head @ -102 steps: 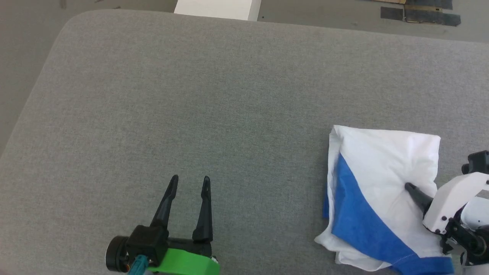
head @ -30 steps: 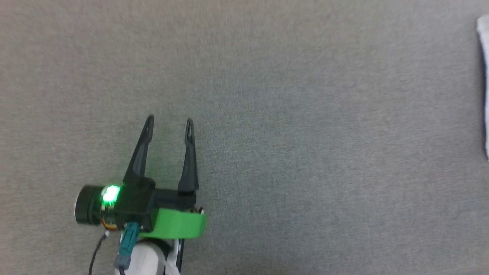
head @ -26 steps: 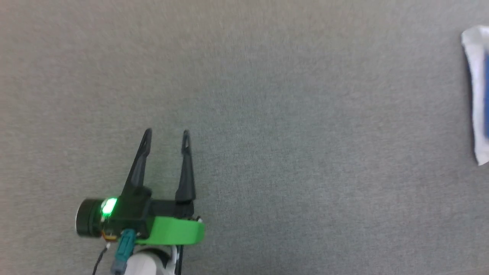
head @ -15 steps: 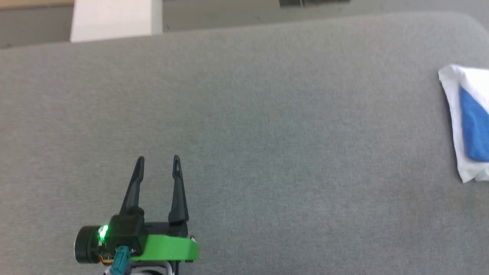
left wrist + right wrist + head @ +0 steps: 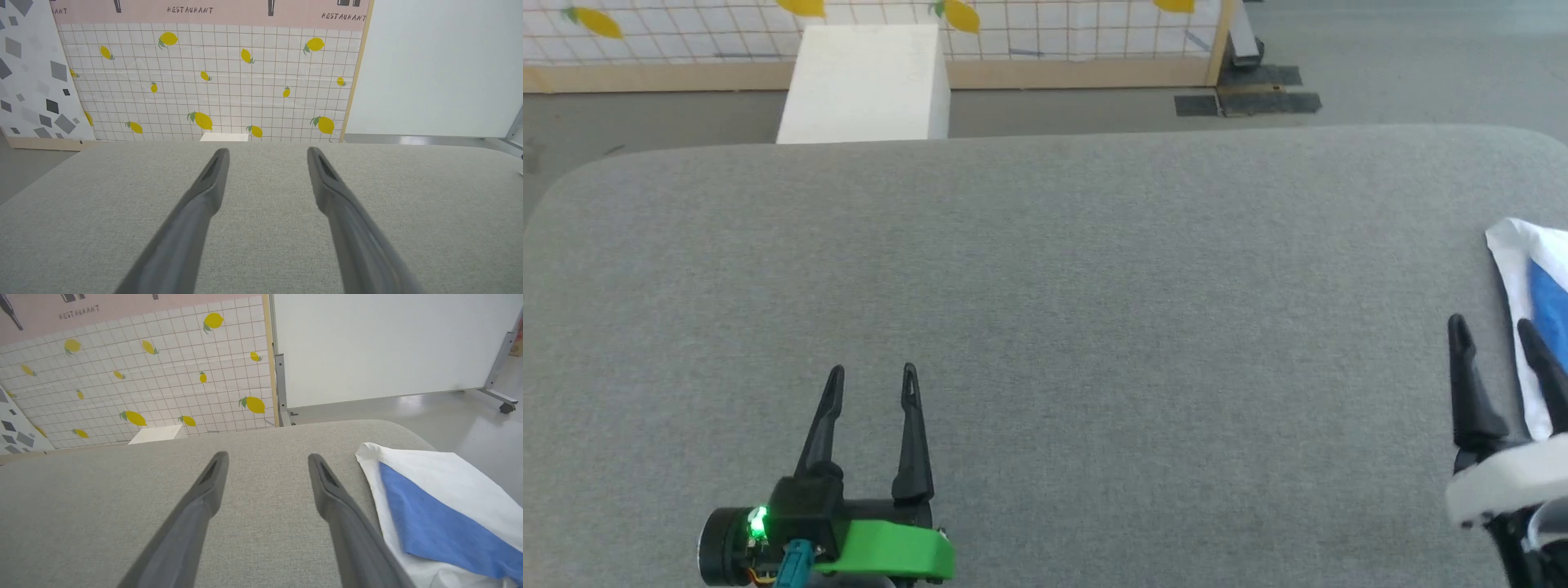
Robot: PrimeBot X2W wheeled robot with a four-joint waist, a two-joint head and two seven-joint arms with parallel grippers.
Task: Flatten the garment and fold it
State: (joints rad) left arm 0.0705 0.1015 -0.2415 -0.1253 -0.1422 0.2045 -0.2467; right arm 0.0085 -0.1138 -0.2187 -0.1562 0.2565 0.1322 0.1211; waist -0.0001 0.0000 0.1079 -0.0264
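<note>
Left gripper (image 5: 872, 371): fingers spread, nothing between them. It hangs over bare grey padded table (image 5: 1045, 245), tips pointing to the far edge. The garment (image 5: 1512, 253) is well off to its right, past the other gripper.

Ahead of the left gripper, beyond the table's far edge: one white box (image 5: 866, 82) on the floor, and behind it a grid-patterned panel with yellow lemons (image 5: 229, 81). Further right on the floor are dark mats (image 5: 1250, 102). Nothing lies between the two grippers.

Right gripper (image 5: 1491, 324): fingers likewise apart and empty, pointing the same way. The garment lies just beside its right finger and a little ahead of the tips, at the table's right end. It is folded into a flat packet, white with a blue wedge across it. Cannot tell whether finger and cloth touch. A plain white partition (image 5: 388, 343) stands far ahead.

Count: two grippers, four fingers, one garment, one box.
</note>
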